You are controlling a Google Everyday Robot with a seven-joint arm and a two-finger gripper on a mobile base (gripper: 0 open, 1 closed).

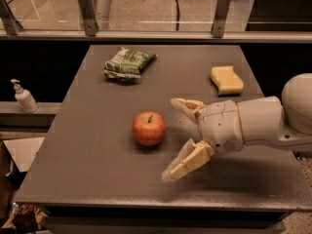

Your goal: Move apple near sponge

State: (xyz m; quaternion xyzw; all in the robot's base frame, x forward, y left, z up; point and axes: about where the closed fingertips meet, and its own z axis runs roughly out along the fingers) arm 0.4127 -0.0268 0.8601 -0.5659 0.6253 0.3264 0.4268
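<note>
A red-orange apple (148,128) with a short dark stem sits near the middle of the dark grey table (92,145). A pale yellow sponge (226,79) with wavy sides lies at the table's back right. My gripper (173,138) comes in from the right on a white arm and hangs just right of the apple, a small gap away. Its two tan fingers are spread wide, one (185,106) toward the back and one (187,162) toward the front. It holds nothing.
A green and white snack bag (127,62) lies at the back left of the table. A white pump bottle (23,97) stands on a ledge left of the table. A glass railing with metal posts (87,9) runs behind the table.
</note>
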